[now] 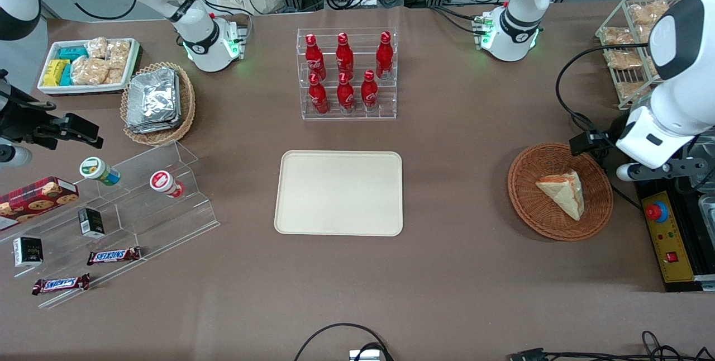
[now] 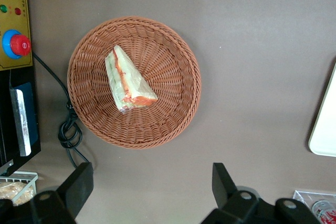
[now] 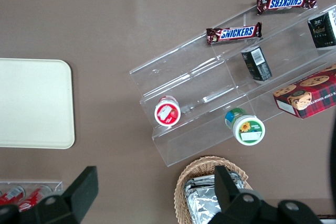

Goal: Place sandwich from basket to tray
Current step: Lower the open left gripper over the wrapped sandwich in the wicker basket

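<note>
The sandwich (image 1: 563, 192), a pale bread wedge with a red-pink filling edge, lies in the round reddish-brown wicker basket (image 1: 525, 199) toward the working arm's end of the table. Both also show in the left wrist view: the sandwich (image 2: 128, 81) and the basket (image 2: 173, 72). The cream-beige tray (image 1: 339, 193) lies empty at the table's middle, and its corner (image 2: 326, 129) shows in the left wrist view. My left gripper (image 2: 152, 170) is open and empty. It hangs high over bare table beside the basket, apart from the rim and a little farther from the front camera.
A yellow control box with a red button (image 1: 665, 238) stands beside the basket at the table's edge, with a black cable (image 2: 68, 129) by the rim. A clear rack of red bottles (image 1: 346, 73) stands farther from the front camera than the tray.
</note>
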`<action>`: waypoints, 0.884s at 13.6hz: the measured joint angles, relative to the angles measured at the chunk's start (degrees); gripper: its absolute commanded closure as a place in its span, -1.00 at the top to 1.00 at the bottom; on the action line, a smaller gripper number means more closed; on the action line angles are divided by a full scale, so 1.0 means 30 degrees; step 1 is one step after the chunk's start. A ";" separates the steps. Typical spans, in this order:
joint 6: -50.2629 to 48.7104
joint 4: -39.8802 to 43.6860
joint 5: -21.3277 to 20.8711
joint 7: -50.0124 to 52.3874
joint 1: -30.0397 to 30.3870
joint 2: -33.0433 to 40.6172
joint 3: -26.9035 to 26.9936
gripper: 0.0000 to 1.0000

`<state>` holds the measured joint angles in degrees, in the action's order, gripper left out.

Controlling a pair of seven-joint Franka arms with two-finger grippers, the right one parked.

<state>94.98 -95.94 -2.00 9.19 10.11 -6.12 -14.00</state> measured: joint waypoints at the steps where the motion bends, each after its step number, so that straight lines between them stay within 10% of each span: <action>1: -0.0266 0.0332 0.0000 0.0015 0.0006 -0.0259 0.0033 1.00; 12: -0.0263 0.0523 -0.0024 0.1536 0.0298 -0.2670 0.0845 1.00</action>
<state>94.19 -94.37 -2.07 13.80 11.00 -14.13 -11.46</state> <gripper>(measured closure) 0.000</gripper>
